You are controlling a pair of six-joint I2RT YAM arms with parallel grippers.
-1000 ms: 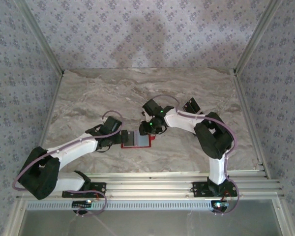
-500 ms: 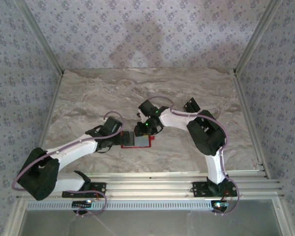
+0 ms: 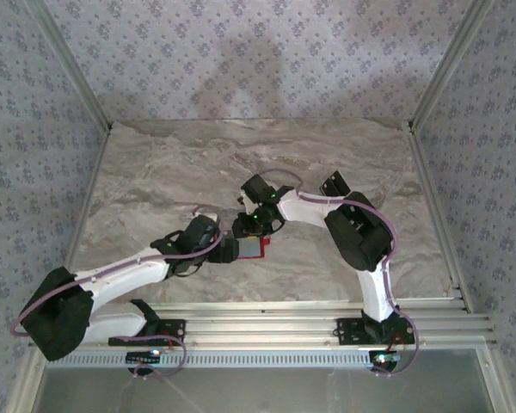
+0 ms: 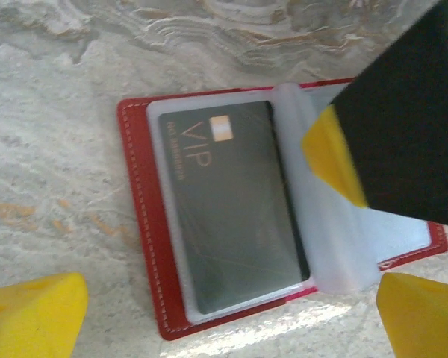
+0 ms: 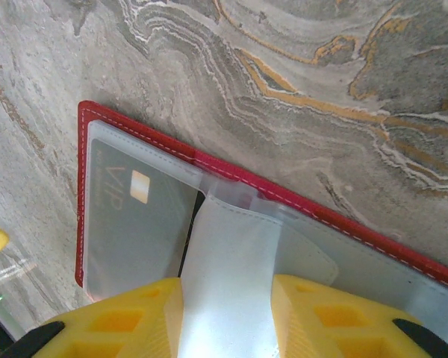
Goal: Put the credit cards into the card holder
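Top view: the red card holder [image 3: 254,249] lies open on the table [image 3: 155,172], between both arms. Left wrist view: the left gripper [image 4: 228,313] is spread wide, grasping nothing, hovering over a card [image 4: 231,216] tucked in its pocket. Right wrist view: the right gripper [image 5: 228,298] is clamped on a clear sleeve [image 5: 228,253], lifting it. Pull too hard and the unpinned holder could drag, or the sleeve could slip free and flop shut.

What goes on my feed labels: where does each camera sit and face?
Top external: above, behind the bases, looking down on the table; both arms show.
Left wrist: on that arm, looking down on the card holder; own yellow fingertips at bottom corners.
Right wrist: on that arm, looking down on it; right claw pinches a clear sleeve.
Wrist views share the VIP credit card.
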